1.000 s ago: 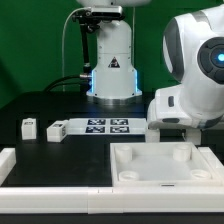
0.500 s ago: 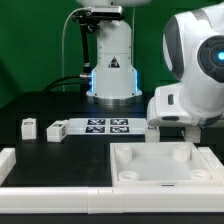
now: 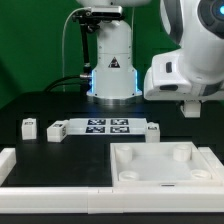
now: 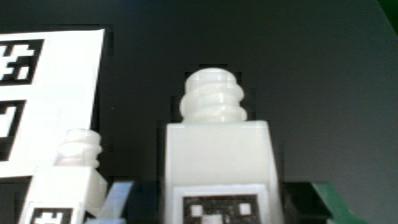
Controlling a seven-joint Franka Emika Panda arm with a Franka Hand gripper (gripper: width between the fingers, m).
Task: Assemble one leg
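In the wrist view a white leg (image 4: 217, 150) with a ribbed screw tip and a tag on its face stands between my gripper's (image 4: 228, 205) fingers (image 4: 121, 200), which are closed against its sides. In the exterior view the gripper (image 3: 190, 106) hangs raised above the table at the exterior view's right; the held leg is hard to make out there. Another leg (image 3: 150, 131) lies on the table by the marker board's end and also shows in the wrist view (image 4: 71, 165). Two more legs (image 3: 57, 130) (image 3: 28, 127) lie at the exterior view's left.
The marker board (image 3: 105, 127) lies mid-table and shows in the wrist view (image 4: 39, 100). The large white square panel (image 3: 160, 168) with corner sockets lies in front at the right. A white rail (image 3: 12, 165) runs along the front left. The robot base (image 3: 112, 70) stands behind.
The arm has risen from low over the table near the marker board's right end to well above it. The legs on the table have not moved.
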